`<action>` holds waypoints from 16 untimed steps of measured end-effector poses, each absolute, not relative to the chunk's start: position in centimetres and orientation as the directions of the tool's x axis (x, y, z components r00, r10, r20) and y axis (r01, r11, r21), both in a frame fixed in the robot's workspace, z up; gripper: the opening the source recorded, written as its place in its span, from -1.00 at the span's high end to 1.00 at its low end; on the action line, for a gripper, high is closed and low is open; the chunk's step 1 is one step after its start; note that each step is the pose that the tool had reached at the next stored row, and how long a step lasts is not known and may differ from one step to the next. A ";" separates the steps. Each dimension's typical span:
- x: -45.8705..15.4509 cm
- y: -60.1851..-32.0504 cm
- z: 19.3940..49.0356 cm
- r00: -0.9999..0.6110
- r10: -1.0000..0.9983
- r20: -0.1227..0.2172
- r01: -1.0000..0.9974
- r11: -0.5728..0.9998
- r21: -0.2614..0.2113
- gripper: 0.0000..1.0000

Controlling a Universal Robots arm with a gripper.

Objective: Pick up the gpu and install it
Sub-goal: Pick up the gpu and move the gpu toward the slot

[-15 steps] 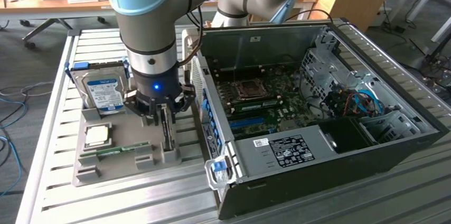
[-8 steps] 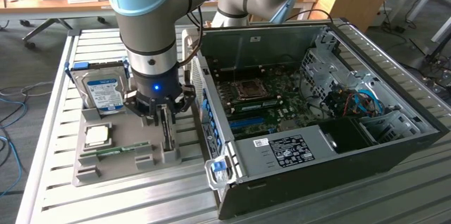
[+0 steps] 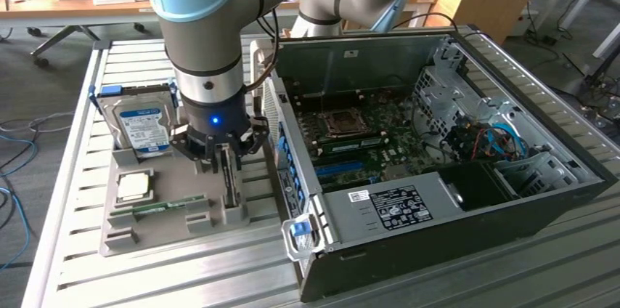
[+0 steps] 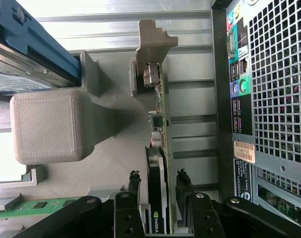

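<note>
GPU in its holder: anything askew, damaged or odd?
Nothing stands out. The gpu stands on edge, straight in the grey holder slot, with no visible damage. The gripper straddles it, open, with a gap showing on each side.

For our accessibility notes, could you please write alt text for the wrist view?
The open gripper straddles the gpu, on edge in a grey holder, with small gaps either side. A hard drive is on one side, the back of the case on the other.

The gpu (image 4: 156, 196) has a glossy dark face, its grey holder tray (image 4: 46, 129) is matt ridged plastic, and the computer case (image 4: 284, 74) is perforated bare metal.
</note>
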State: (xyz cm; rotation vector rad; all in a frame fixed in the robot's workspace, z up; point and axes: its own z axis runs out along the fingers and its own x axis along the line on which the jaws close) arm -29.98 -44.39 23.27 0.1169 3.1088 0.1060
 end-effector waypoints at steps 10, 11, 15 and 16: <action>-30.0 -44.4 23.3 -0.997 0.076 -0.026 0.074 0.995 0.069 0.30; -30.0 -44.4 23.3 -0.997 0.076 -0.026 0.074 0.995 0.069 0.30; -30.0 -44.5 23.2 -0.997 0.076 -0.026 0.074 0.995 0.069 0.30; -30.0 -44.5 23.3 -0.997 0.076 -0.026 0.074 0.995 0.069 0.30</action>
